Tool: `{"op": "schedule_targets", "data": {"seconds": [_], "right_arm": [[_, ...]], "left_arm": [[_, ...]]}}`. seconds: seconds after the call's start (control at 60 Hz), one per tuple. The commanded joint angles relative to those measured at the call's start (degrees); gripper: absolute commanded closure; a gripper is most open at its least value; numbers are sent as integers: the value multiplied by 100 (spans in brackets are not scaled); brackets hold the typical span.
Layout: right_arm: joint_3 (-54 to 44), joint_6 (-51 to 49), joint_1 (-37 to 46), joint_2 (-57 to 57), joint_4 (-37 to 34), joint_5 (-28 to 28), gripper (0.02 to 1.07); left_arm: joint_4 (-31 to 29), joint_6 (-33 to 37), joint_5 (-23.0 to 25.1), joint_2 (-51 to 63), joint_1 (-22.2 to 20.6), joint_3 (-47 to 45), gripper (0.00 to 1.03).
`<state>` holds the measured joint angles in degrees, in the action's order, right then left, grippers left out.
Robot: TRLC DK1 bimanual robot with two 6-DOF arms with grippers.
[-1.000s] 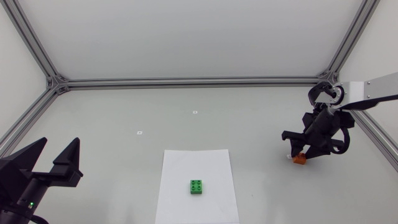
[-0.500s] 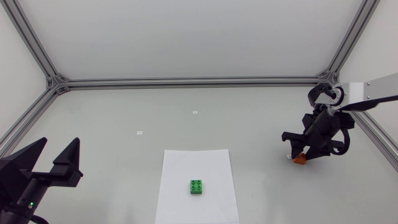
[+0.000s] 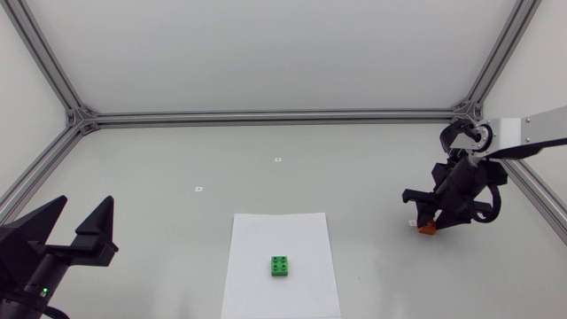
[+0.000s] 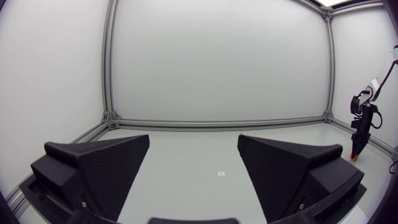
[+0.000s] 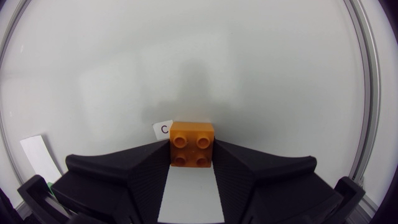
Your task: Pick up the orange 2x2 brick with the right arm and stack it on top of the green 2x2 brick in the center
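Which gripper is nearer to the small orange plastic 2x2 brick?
Right. The right gripper is shut on the orange plastic 2x2 brick; the left gripper rests open far across the table.

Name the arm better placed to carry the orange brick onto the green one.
Right. The right gripper is shut on the orange brick from two sides. The left gripper is open and empty, across the table from it; the green brick lies between them.

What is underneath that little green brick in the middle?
The green brick sits on a white sheet of paper, which lies flat on the grey table. The patch of paper directly beneath the brick is covered, so anything there cannot be seen.
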<state>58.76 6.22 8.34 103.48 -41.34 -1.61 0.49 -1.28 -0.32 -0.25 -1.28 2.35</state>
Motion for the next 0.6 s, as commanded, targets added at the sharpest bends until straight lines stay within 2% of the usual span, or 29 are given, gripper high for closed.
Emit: {"op": "schedule_targets", "data": {"seconds": [0.0, 0.05, 0.233, 0.483, 0.583], "right_arm": [[-119, 73, 1, -100, -5, 46, 66], [-119, 73, -8, -109, 21, 73, 70], [-269, -112, -166, -496, 12, 161, 74], [-427, -719, -605, -909, -172, 319, 74], [-497, -1105, -781, -1049, -155, 310, 82]], "left_arm": [[-84, 75, 23, -45, 22, -235, 4], [-84, 75, 23, -45, 22, -235, 4], [-84, 75, 23, -45, 22, -235, 4], [-84, 75, 23, -45, 22, -235, 4], [-84, 75, 23, -45, 22, -235, 4]]}}
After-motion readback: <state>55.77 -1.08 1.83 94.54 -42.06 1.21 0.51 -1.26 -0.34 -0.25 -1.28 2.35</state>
